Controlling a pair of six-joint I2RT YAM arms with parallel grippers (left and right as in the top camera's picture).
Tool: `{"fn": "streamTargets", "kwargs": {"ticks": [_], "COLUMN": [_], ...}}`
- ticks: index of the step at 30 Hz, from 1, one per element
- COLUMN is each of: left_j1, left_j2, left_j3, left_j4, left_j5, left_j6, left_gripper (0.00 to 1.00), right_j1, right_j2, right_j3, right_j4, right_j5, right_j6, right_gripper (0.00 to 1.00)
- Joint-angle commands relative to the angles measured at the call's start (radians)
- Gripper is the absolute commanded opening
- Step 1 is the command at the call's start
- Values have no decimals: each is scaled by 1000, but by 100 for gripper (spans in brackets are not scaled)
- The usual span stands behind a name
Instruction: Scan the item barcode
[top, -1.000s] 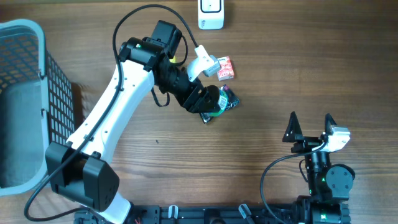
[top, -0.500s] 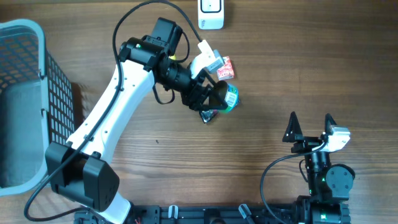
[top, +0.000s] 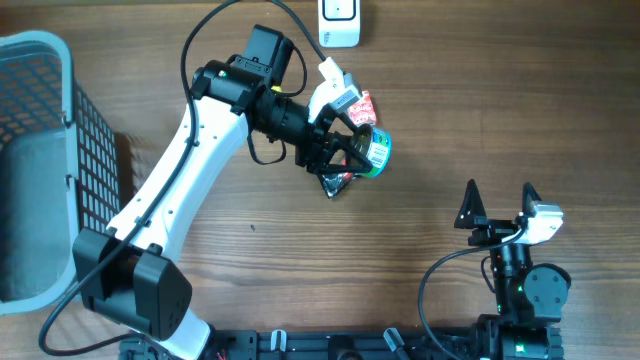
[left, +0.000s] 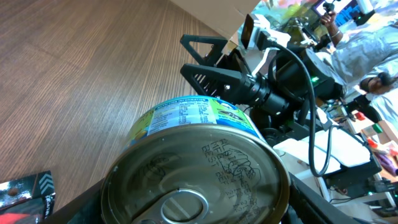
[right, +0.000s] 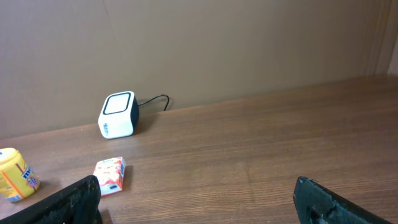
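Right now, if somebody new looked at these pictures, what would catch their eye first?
The left gripper over the middle of the table, clamped on a green-labelled can whose lid fills the left wrist view. Then the white scanner at the far edge, a red packet between it and the can, and the pale basket at the left edge.

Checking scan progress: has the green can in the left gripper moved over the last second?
Yes. In the overhead view the green can, held by the left gripper, has shifted right and slightly toward the white scanner.
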Motion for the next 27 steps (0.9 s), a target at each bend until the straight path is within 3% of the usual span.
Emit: {"fn": "streamTargets", "kwargs": {"ticks": [1, 22, 27], "left_j1": [-3, -3, -3], "left_j2": [-5, -5, -5], "left_j3": [11, 11, 10], "left_j4": [3, 27, 31], "left_j5": [52, 52, -5], "left_j6": [23, 53, 40], "left_gripper": [59, 59, 57], "right_j1": [5, 5, 5], "right_j2": [2, 2, 2], "right_j3": [-1, -1, -1], "right_j4": [3, 3, 3], "right_j5": [0, 0, 0], "right_j6": [7, 6, 6], "right_gripper": [100, 100, 99]}}
